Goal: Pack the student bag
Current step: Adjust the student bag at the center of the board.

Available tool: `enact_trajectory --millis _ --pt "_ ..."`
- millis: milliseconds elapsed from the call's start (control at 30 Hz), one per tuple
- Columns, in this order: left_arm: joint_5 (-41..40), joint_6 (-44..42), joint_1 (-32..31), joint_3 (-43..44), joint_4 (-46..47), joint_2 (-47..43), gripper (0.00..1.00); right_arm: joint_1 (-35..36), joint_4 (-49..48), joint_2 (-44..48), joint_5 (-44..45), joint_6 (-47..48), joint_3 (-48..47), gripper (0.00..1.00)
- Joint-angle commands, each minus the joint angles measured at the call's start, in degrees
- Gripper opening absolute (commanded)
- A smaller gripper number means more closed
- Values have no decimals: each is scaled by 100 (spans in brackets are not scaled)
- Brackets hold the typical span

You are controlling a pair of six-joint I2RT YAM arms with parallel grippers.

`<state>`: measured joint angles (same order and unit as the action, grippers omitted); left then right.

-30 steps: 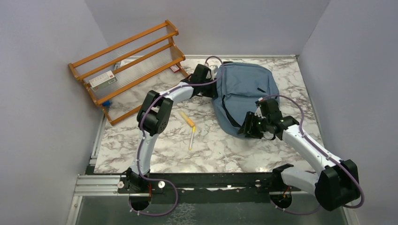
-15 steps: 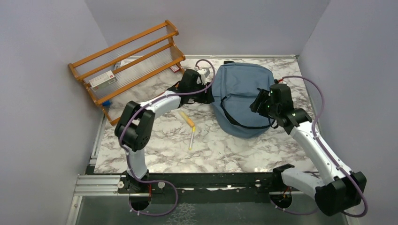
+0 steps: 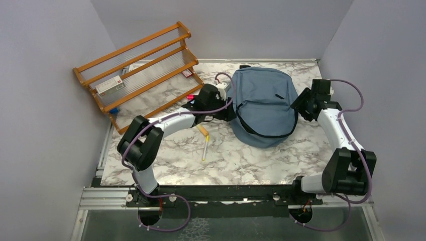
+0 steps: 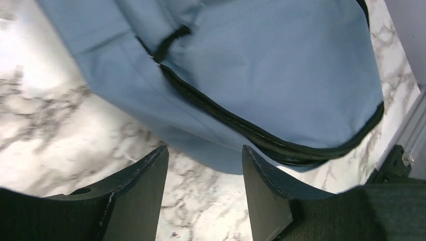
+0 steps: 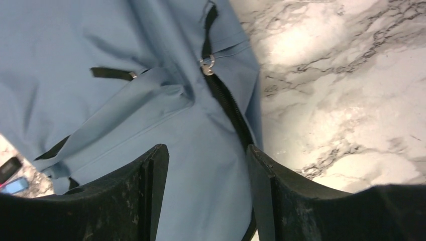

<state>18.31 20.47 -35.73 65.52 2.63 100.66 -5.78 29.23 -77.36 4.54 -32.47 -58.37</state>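
The student bag [image 3: 262, 103] is a dusty-blue backpack lying flat at the back right of the marble table, its black zipper curving across the front. My left gripper [image 3: 228, 110] is open and empty at the bag's left edge. In the left wrist view its fingers [image 4: 150, 170] straddle bare table just short of the bag [image 4: 271, 65]. My right gripper [image 3: 300, 105] is open and empty at the bag's right edge. In the right wrist view it hangs over the blue fabric [image 5: 100, 60], with the metal zipper pull [image 5: 207, 64] ahead of it.
A wooden rack [image 3: 135, 65] stands at the back left with a red-and-white box [image 3: 109, 85] on it. A yellow-orange marker [image 3: 201, 129] and a yellow pen [image 3: 205, 148] lie left of the bag. Grey walls close in the left, back and right sides.
My right arm has swung from the bag's near edge round to its right side. My left gripper has shifted nearer along the bag's left edge. The bag's zipper lies open further, round to the right side.
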Motion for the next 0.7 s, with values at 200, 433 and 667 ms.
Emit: enact_trajectory --millis 200,433,667 --pt "-164 563 -332 -796 830 -161 58 -368 -467 -448 -978 306 556 64" --pt "-339 580 -330 -968 733 -380 58 -369 -733 -454 -2010 300 1171 51" --pt "-405 515 -12 -890 432 -570 58 -363 -709 402 -2179 177 1787 45"
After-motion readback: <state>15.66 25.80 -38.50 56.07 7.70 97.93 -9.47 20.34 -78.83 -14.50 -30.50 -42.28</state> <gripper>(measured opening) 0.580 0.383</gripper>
